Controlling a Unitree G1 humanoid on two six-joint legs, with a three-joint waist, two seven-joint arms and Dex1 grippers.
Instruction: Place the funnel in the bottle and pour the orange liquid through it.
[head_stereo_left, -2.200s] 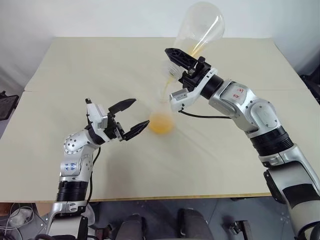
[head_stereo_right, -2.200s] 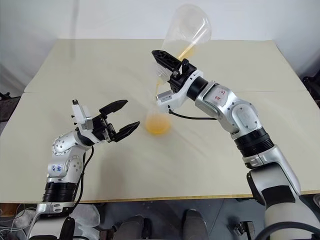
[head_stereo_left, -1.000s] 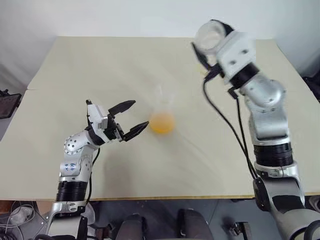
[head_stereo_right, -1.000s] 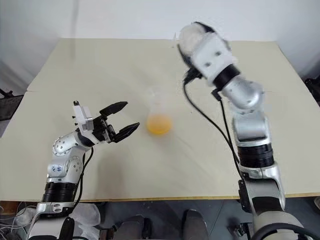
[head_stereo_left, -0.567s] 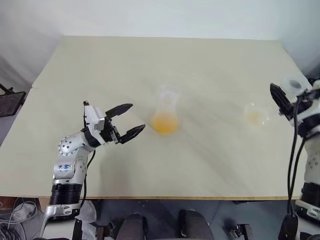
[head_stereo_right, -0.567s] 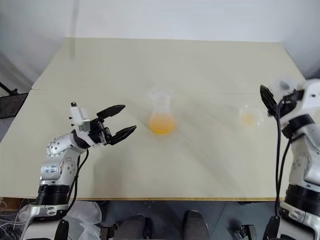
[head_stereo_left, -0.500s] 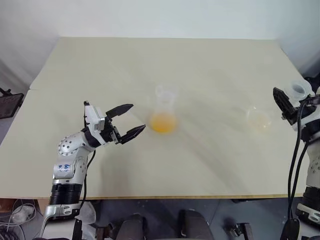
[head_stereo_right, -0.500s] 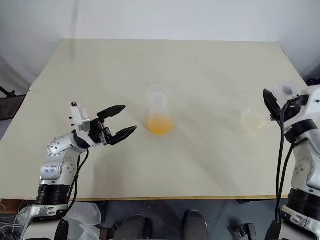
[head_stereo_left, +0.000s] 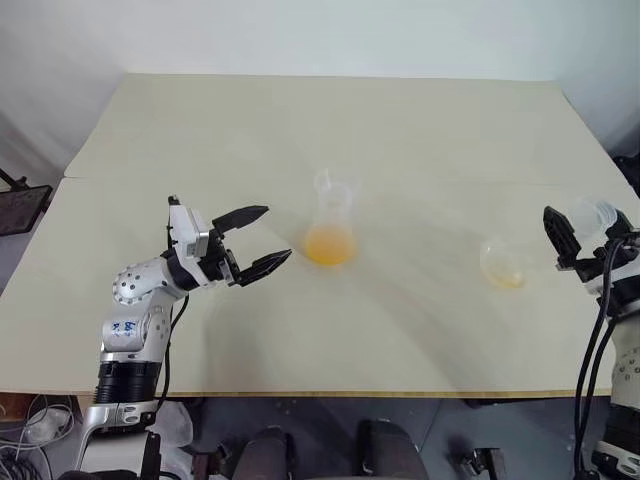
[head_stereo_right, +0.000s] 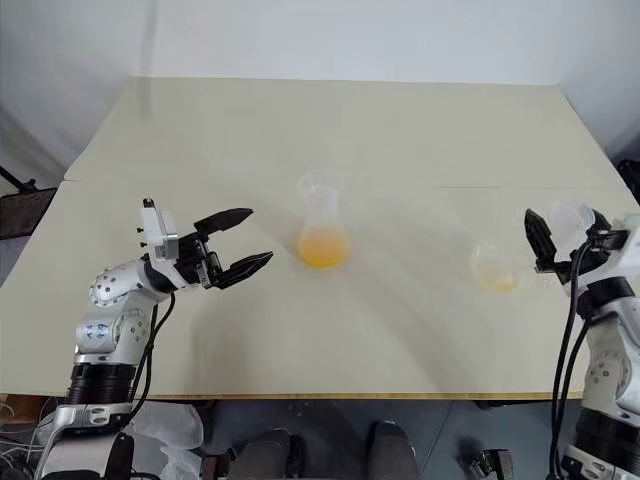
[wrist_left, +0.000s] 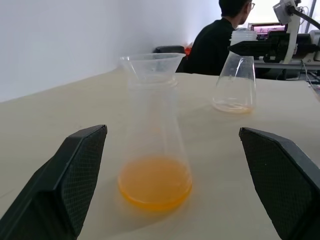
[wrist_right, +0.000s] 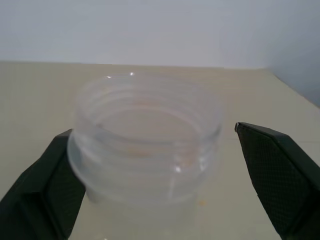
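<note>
Beige table (head_stereo_left: 300, 130), bottle (head_stereo_left: 330, 220) central, conical flask (head_stereo_left: 503, 264) near right edge

Head pair: I look down over the table (head_stereo_left: 300, 340), both eyes sharing bottle (head_stereo_left: 329, 222) and flask (head_stereo_left: 503, 264) | Left wrist: low, level, between left gripper (wrist_left: 175, 185) fingers, bottle close ahead, flask beyond | Right wrist: right gripper (wrist_right: 160, 175) fingers either side of the flask's mouth, very near.

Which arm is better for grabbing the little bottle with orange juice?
Left, probably. The left tool sits open beside the bottle, facing it. The right tool is far off, open around the big flask's neck.
</note>
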